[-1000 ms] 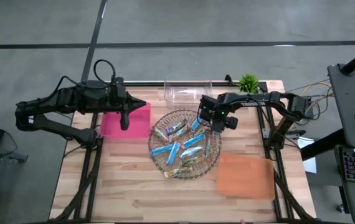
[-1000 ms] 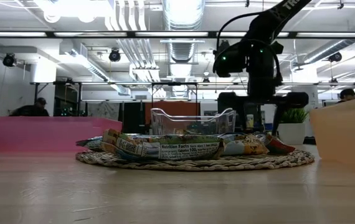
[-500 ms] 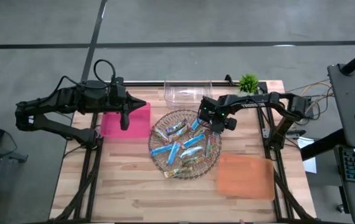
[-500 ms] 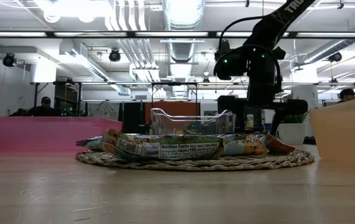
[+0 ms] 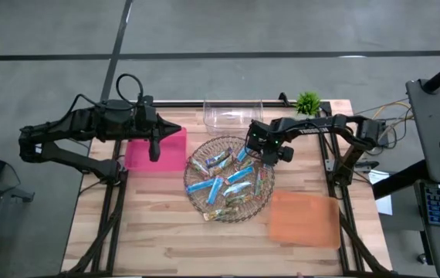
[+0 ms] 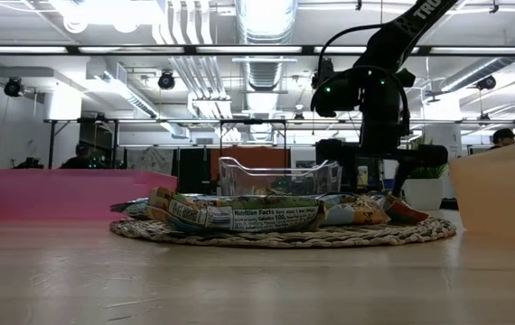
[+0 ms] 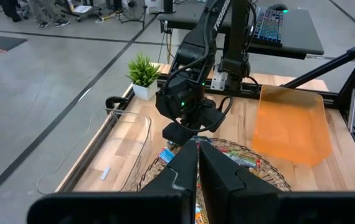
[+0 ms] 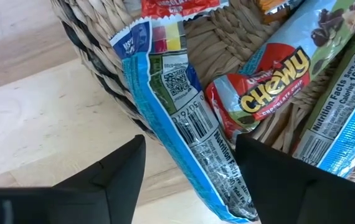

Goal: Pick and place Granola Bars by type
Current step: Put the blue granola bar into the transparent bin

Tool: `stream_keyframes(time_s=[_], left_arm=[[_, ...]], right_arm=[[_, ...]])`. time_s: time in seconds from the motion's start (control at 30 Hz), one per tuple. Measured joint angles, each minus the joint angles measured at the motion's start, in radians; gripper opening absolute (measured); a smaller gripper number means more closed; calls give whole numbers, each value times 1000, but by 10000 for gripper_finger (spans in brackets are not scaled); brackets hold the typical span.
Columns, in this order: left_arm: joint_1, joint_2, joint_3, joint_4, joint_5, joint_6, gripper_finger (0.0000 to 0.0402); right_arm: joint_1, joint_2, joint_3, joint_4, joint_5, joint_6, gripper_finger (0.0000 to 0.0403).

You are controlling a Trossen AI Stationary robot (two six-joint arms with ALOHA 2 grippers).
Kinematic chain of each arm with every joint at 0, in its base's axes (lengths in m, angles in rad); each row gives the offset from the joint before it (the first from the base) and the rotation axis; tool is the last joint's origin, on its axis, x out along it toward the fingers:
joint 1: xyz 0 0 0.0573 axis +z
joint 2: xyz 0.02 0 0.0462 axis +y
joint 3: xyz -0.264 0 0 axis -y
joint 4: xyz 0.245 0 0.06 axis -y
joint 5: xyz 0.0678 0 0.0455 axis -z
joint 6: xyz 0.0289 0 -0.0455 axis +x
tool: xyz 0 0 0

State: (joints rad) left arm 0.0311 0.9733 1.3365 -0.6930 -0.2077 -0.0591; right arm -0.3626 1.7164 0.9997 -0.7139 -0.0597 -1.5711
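In the tray (image 5: 197,198) all bars (image 5: 228,178) remain unsorted; right gripper (image 5: 267,157) gapes empty over a blue-edged bar (image 8: 184,137), left gripper (image 5: 154,150) clenched, idle.

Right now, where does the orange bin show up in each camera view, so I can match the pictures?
High view: orange bin sits on the table's near right, just beside the wicker tray.
Low view: at the right edge, right of the tray.
Left wrist view: beyond the tray, tilted-looking, on the right side.
Right wrist view: not in it.
Shared landmark: the wicker tray, also in the right wrist view.
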Motion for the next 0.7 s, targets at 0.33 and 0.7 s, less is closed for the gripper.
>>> stream_keyframes(time_s=[0.33, 0.7], left_arm=[[0, 0, 0, 0, 0, 0, 0], [0, 0, 0, 0, 0, 0, 0]], right_arm=[[0, 0, 0, 3, 0, 0, 191], [0, 0, 0, 2, 1, 0, 125]])
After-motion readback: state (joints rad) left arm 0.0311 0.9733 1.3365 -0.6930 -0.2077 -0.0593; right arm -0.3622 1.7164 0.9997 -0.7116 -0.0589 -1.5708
